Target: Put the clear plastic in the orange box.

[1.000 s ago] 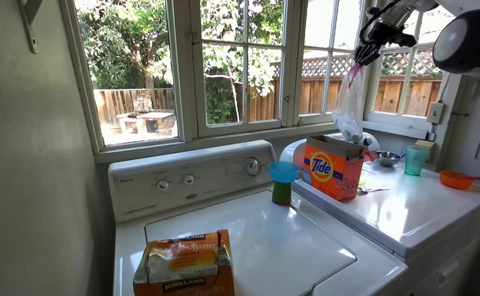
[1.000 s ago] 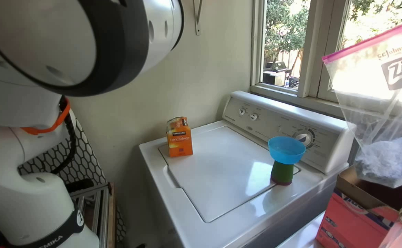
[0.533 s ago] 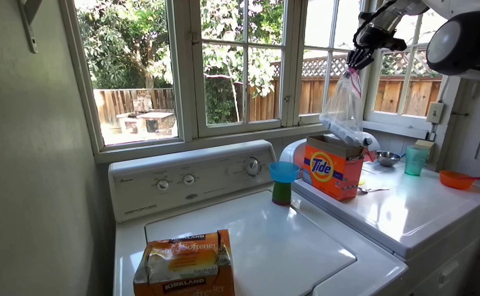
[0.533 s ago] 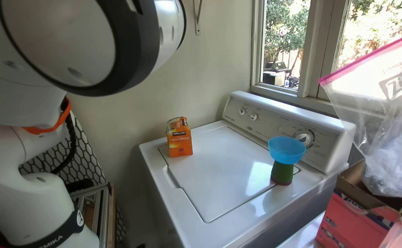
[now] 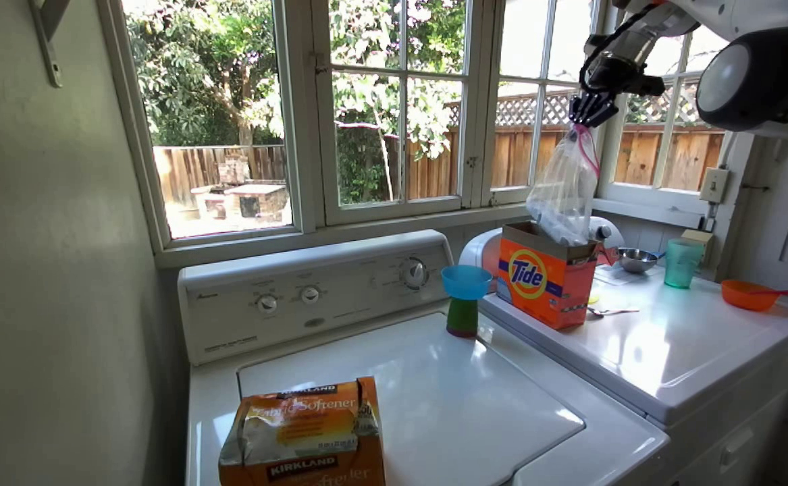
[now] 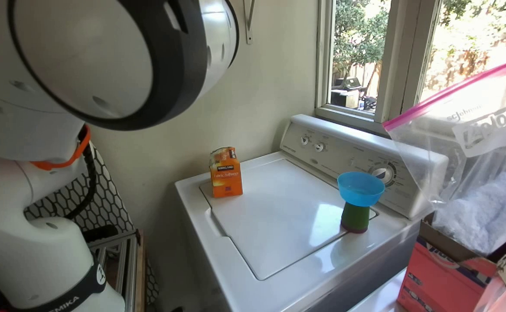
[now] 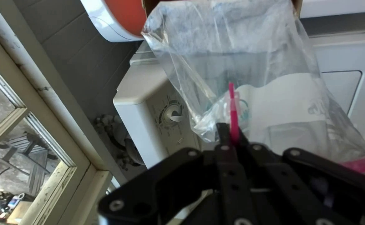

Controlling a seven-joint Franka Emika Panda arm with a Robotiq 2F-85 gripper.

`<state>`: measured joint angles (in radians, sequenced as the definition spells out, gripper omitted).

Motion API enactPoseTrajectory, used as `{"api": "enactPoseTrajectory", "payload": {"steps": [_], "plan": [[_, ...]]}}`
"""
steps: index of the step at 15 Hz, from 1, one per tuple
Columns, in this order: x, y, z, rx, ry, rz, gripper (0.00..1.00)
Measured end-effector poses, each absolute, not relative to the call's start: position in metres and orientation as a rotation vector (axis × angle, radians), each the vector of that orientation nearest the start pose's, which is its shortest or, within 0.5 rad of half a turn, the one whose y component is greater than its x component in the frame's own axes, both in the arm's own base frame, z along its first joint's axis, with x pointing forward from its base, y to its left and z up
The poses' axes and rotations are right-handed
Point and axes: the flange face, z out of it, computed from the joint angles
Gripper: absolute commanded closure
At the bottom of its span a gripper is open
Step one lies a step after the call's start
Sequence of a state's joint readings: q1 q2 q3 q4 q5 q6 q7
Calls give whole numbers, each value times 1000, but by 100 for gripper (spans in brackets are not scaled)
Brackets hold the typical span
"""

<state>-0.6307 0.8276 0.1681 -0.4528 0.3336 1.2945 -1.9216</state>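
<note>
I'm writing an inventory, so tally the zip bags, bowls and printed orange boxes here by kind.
Zip bags: 1 (clear floppy plastic bag)
Bowls: 3 (translucent blue round bowl, silver metal round bowl, orange round bowl)
Printed orange boxes: 2 (orange rectangular cardboard Tide box, orange rectangular cardboard Fabric Softener box)
Total: 6

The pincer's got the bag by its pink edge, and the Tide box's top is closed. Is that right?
Not quite: the Tide box stands open at the top, as both exterior views show. The pincer does have the bag by its pink edge.
</note>
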Motion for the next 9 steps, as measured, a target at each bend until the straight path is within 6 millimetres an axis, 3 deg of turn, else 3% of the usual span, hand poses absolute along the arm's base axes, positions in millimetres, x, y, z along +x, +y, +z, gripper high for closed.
{"api": "enactPoseTrajectory", "payload": {"steps": [9], "plan": [[637,-328,544,-2019,-2017,-480,99]]}}
